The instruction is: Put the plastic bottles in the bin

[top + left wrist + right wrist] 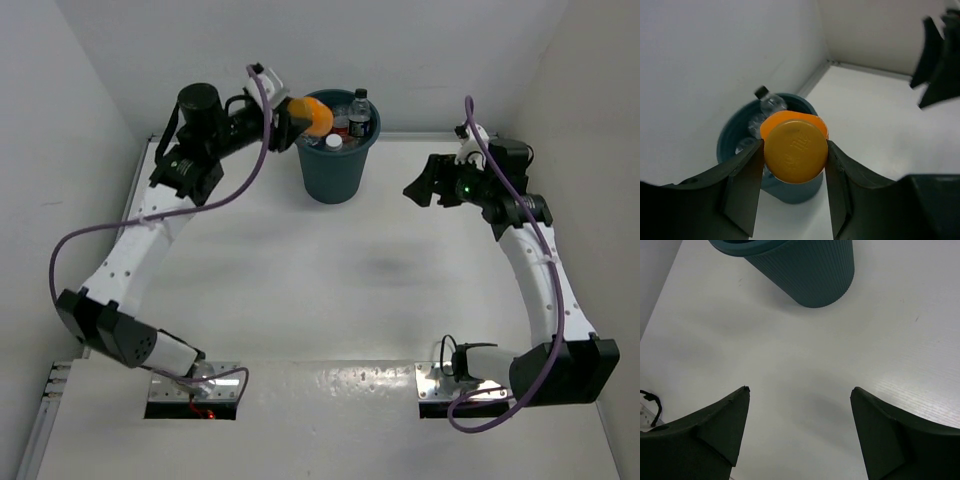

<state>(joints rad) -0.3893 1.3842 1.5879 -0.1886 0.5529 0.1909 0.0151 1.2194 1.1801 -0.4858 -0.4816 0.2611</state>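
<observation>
L claw (795, 147) is clamped on the orange bottle (317, 116), one finger on each side of its body. We see the bottle's round end facing the wrist cam, so its long axis runs straight out along the fingers, away from the wrist. Can't tell if that end is cap or base.

Just beyond and below the L claw's tips sits the bin (335, 175). The bottle hangs at its near rim, partly over the opening. Inside the bin, ahead of the claw, are a black-capped bottle (359, 108) standing roughly upright, a red-labelled one (342, 125) and a white-capped one (334, 142).

Room: the back wall is close beyond the bin and the side wall is well away on the L claw's outer side. Open counter (330, 290) lies on its inner side.

R claw (800, 388) has its fingers wide apart and holds nothing. Bare counter lies under it, and the bin is ahead of its tips, well apart. The R-side wall runs close behind that arm.
</observation>
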